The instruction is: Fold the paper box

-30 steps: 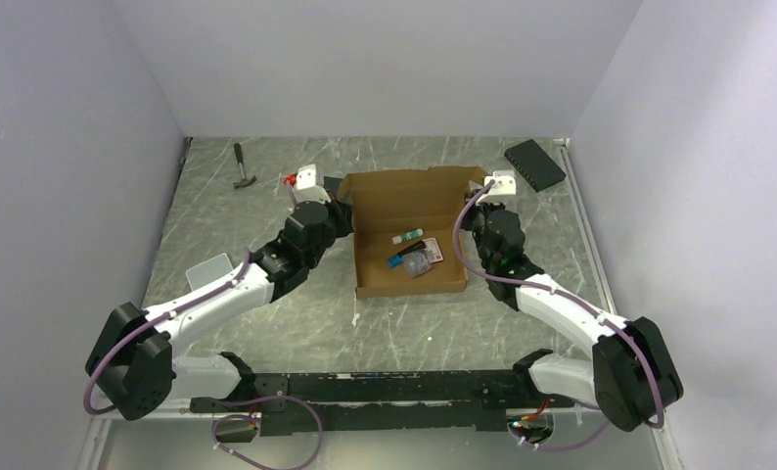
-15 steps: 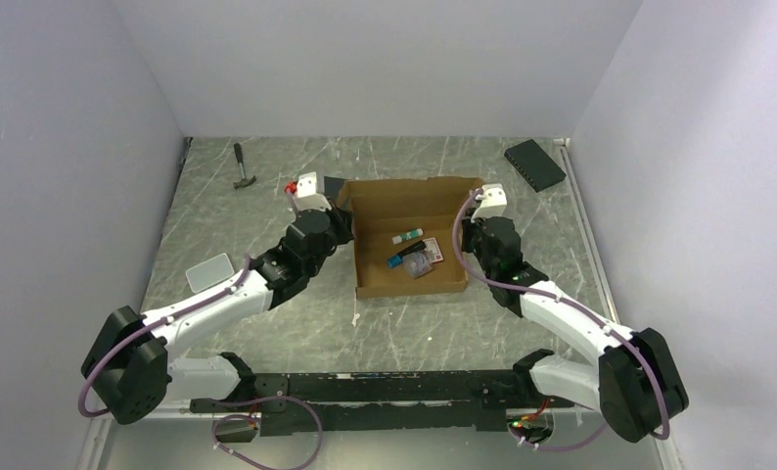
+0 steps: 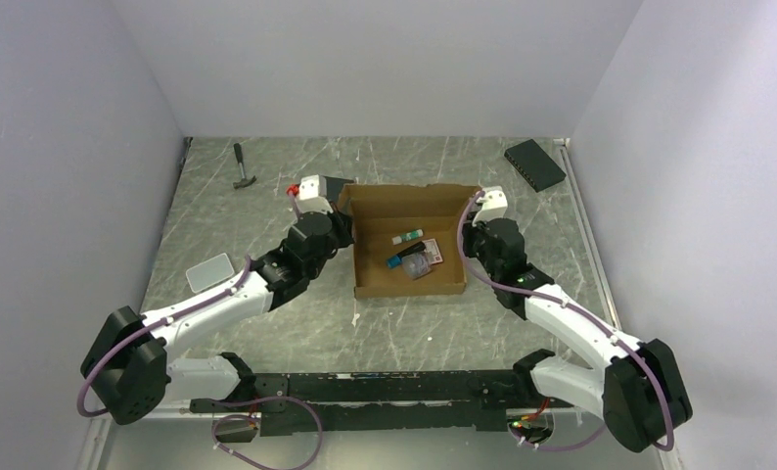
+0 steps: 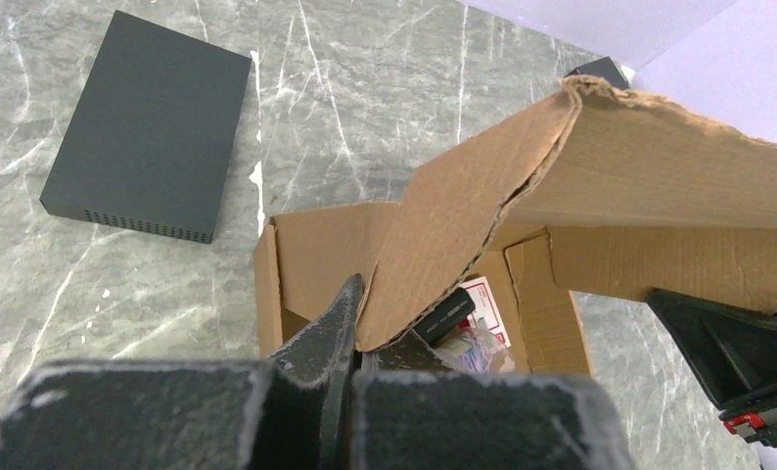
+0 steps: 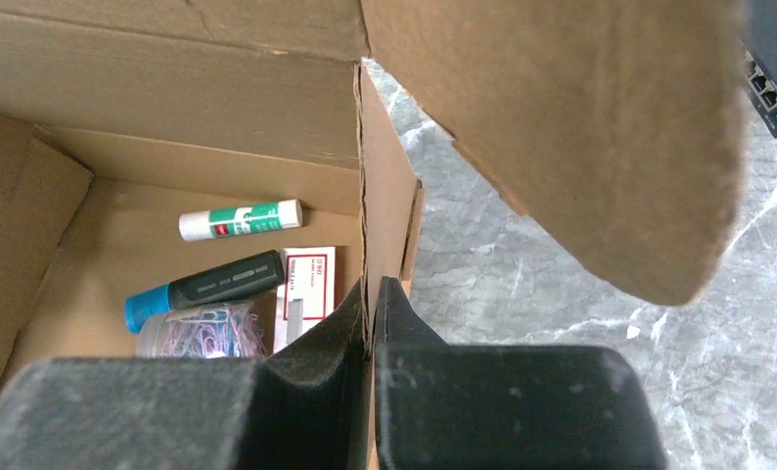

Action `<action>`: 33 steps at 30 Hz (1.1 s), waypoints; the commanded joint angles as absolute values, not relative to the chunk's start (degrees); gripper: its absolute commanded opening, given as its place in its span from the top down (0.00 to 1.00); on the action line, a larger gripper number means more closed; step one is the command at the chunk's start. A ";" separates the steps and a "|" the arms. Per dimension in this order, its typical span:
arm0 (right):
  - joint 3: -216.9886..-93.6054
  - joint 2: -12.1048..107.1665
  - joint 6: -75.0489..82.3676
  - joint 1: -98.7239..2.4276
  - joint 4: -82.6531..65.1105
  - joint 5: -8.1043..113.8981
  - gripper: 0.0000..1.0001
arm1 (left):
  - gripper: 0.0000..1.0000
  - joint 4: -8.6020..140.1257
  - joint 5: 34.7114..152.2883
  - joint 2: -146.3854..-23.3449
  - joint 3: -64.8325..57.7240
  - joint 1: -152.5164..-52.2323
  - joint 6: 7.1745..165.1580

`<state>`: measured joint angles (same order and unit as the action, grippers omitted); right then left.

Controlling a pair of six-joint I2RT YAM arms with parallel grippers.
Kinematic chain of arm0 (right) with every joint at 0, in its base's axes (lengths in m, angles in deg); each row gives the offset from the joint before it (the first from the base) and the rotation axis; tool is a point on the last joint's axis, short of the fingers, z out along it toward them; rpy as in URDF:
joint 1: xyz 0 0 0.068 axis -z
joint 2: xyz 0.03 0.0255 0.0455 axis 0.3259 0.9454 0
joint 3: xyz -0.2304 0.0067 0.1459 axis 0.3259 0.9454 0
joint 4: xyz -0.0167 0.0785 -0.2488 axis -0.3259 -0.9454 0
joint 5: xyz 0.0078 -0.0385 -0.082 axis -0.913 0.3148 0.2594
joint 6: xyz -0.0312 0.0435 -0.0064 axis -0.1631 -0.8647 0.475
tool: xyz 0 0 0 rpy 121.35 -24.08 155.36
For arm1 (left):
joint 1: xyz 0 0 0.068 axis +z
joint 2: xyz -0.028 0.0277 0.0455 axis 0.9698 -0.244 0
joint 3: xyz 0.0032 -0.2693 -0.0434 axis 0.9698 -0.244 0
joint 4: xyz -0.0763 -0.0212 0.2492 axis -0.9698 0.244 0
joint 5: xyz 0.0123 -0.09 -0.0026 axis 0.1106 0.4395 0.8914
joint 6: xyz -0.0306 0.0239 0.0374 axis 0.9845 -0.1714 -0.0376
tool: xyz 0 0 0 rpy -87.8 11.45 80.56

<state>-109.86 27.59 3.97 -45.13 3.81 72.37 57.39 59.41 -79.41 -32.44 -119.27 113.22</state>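
My left jaws are clenched on a bent side flap of the paper box (image 3: 385, 266). My right jaws are clenched on its right side flap, with the cardboard edge running straight between the fingers (image 5: 389, 313). The box sits open in the middle of the desk (image 3: 297, 323), nearer the far edge, its lid tilted up over the back wall. From my right wrist that lid fills the upper right and covers most of the desk beyond, so a black box (image 5: 771, 69) shows only one corner with sockets. From my left wrist the flap hides most of the contents. Inside lie a glue stick (image 5: 240, 219) with a green and white label, a dark marker (image 5: 208, 287) with a blue cap, a red-printed white packet (image 5: 306, 284) and a tub of coloured clips (image 5: 204, 331); all the print is too small to read. A flat black box (image 4: 150, 127) lies just beside the paper box's far left corner. A hammer (image 3: 243, 168) lies near the desk's far left corner. Bare desk runs from the box's near wall to the near edge.
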 commanded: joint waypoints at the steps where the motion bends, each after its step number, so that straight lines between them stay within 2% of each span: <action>1: -111.40 25.11 5.09 -45.39 1.40 68.84 0.96 | 1.00 62.80 60.39 -78.92 -33.94 -120.26 113.37; 5: -111.69 23.85 6.10 -45.29 -0.04 68.17 0.92 | 1.00 63.62 60.55 -78.48 -34.24 -120.55 112.69; 17: -113.05 19.57 9.76 -43.75 -6.03 63.39 0.57 | 1.00 64.84 59.98 -77.52 -34.28 -121.05 111.41; 24: -114.93 14.13 15.98 -41.88 -17.32 60.96 0.46 | 1.00 64.54 60.04 -77.14 -34.68 -121.04 111.41; 33: -121.19 7.73 29.67 -35.02 -37.17 48.28 0.35 | 1.00 64.20 60.41 -77.16 -34.68 -121.05 111.41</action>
